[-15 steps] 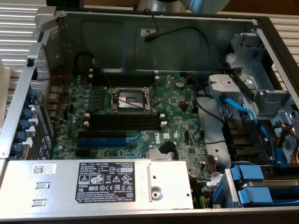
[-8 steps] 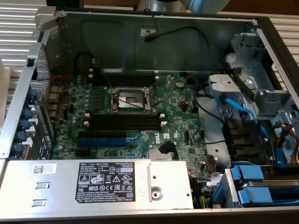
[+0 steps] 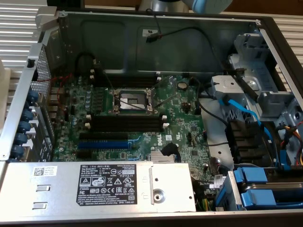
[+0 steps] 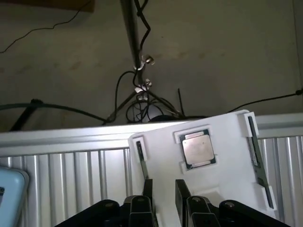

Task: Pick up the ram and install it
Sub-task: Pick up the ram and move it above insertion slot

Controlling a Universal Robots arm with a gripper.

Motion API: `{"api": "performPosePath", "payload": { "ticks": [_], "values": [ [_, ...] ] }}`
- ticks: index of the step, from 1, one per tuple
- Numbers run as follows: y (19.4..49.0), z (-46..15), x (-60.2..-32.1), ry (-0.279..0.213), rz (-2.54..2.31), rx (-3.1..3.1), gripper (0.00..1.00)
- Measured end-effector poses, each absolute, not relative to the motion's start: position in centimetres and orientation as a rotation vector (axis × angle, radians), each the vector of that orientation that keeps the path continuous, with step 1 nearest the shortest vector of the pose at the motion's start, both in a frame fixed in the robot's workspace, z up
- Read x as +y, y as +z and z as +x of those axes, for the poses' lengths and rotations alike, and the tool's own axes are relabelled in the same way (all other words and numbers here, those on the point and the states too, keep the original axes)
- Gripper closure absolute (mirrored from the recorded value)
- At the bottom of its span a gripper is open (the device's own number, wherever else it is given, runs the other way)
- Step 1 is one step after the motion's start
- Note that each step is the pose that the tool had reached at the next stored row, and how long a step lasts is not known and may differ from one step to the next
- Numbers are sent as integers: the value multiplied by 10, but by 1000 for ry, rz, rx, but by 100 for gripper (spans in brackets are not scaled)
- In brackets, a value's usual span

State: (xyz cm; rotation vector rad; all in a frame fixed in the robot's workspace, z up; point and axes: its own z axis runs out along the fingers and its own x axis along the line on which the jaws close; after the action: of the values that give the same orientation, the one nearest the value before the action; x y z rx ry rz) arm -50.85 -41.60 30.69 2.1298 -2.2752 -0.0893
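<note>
Pick-up stage: my pincer, spread and empty, hovers over the white tray, where the ram stands on edge just beside one finger; grasping it calls for jaws set astride its thin edge.

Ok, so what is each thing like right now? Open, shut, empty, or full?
Jaws: open, holding nothing.
Ram stick nearer the jaws: resting in the white tray, not picked up.
Other ram stick: also resting in the tray.
Chip: sitting in its tray pocket.
Memory slots: empty.
Computer case: open, lid off.
</note>
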Motion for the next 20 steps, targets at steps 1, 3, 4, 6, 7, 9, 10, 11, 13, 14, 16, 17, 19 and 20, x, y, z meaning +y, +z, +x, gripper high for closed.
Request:
{"api": "performPosePath", "payload": {
  "ticks": [1,3,4,6,7,9,10,11,13,14,16,17,19,20],
  "values": [
    [306,-508,-416,-88,2141,-2264,67],
    [305,-507,-416,-83,2161,-2245,67],
    [304,-507,-416,-79,2172,-2236,67],
    [303,-506,-416,-72,2192,-2220,67],
    [302,-506,-416,-67,2200,-2215,67],
    [302,-505,-416,-50,2218,-2211,67],
    [301,-505,-416,-37,2230,-2212,67],
    [301,-505,-416,-21,2242,-2214,67],
    [301,-505,-416,2,2261,-2215,67],
    [299,-505,-416,5,2266,-2213,67],
    [296,-505,-419,0,2270,-2214,67],
    [295,-505,-420,-4,2273,-2214,67],
    [291,-505,-423,-10,2279,-2213,67],
    [289,-505,-424,-12,2281,-2212,67]
  ]
}}
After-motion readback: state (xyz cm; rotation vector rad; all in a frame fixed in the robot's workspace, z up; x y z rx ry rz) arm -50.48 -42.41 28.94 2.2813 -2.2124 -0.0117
